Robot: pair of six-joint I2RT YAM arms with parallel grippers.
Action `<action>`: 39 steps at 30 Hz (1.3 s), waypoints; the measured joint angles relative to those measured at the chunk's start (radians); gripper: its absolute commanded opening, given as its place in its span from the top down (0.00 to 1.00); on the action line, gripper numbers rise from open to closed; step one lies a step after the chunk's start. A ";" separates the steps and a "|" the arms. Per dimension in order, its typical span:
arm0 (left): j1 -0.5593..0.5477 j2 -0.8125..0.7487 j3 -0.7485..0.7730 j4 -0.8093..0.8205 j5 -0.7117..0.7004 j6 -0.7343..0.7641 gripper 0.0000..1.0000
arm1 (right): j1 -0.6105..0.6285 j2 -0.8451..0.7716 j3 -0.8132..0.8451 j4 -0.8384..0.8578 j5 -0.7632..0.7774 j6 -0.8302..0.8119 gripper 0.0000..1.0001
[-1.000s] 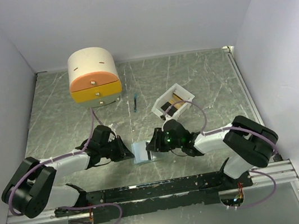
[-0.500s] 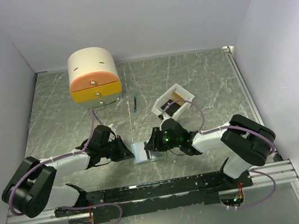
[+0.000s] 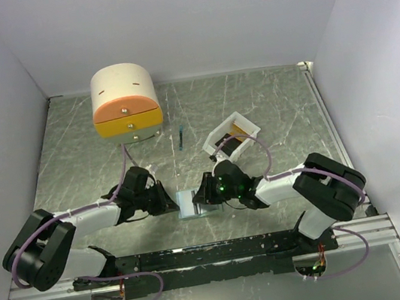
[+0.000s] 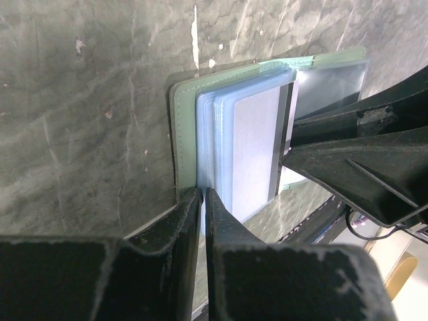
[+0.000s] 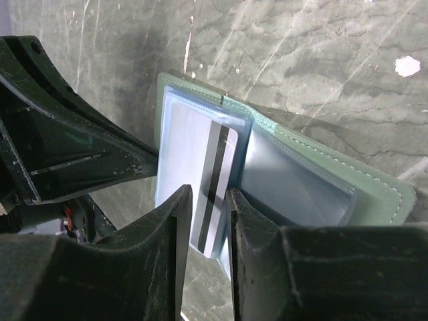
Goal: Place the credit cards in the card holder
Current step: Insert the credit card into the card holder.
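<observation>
My left fingers (image 4: 194, 204) are pinched shut on the open card holder (image 4: 180, 120) on the bench — my right fingers (image 5: 184, 214), slightly apart, hover over a striped credit card (image 5: 200, 180) lying on it.

The card holder (image 3: 190, 205) lies open on its back a little nearer and to the left of the white tray (image 3: 249, 121), close to it but not touching. Its cover is grey-green and slightly shiny, with stitched edges, and a stack of clear bluish sleeves faces up from the spine. A striped card (image 5: 200, 157) rests flat on the top sleeve; its face is pale, with one dark band running its length. Whether it sits inside the sleeve or only on it cannot be told. A gold-yellow card (image 3: 239, 129) lies inside the tray along the far wall – with a dark shape beside it, too small to identify.
</observation>
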 measured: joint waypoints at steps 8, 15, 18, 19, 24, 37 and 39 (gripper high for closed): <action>0.000 0.013 0.019 -0.019 -0.003 0.009 0.82 | 0.005 0.005 0.012 -0.013 0.003 -0.005 0.75; 0.000 0.013 0.033 -0.030 -0.011 0.020 0.82 | 0.009 -0.039 0.035 -0.088 0.027 -0.035 0.77; 0.000 0.013 0.035 -0.031 -0.014 0.023 0.81 | 0.011 -0.052 0.047 -0.116 0.036 -0.043 0.77; 0.000 0.013 0.035 -0.031 -0.014 0.023 0.81 | 0.012 -0.052 0.050 -0.122 0.038 -0.045 0.77; 0.000 0.013 0.035 -0.030 -0.014 0.022 0.81 | 0.012 -0.052 0.055 -0.164 0.049 -0.052 0.72; 0.000 -0.009 0.035 -0.034 -0.016 0.021 0.76 | 0.013 -0.057 0.082 -0.216 0.074 -0.066 0.82; 0.000 -0.023 0.035 -0.034 -0.016 0.018 0.74 | 0.014 -0.057 0.082 -0.217 0.075 -0.068 0.82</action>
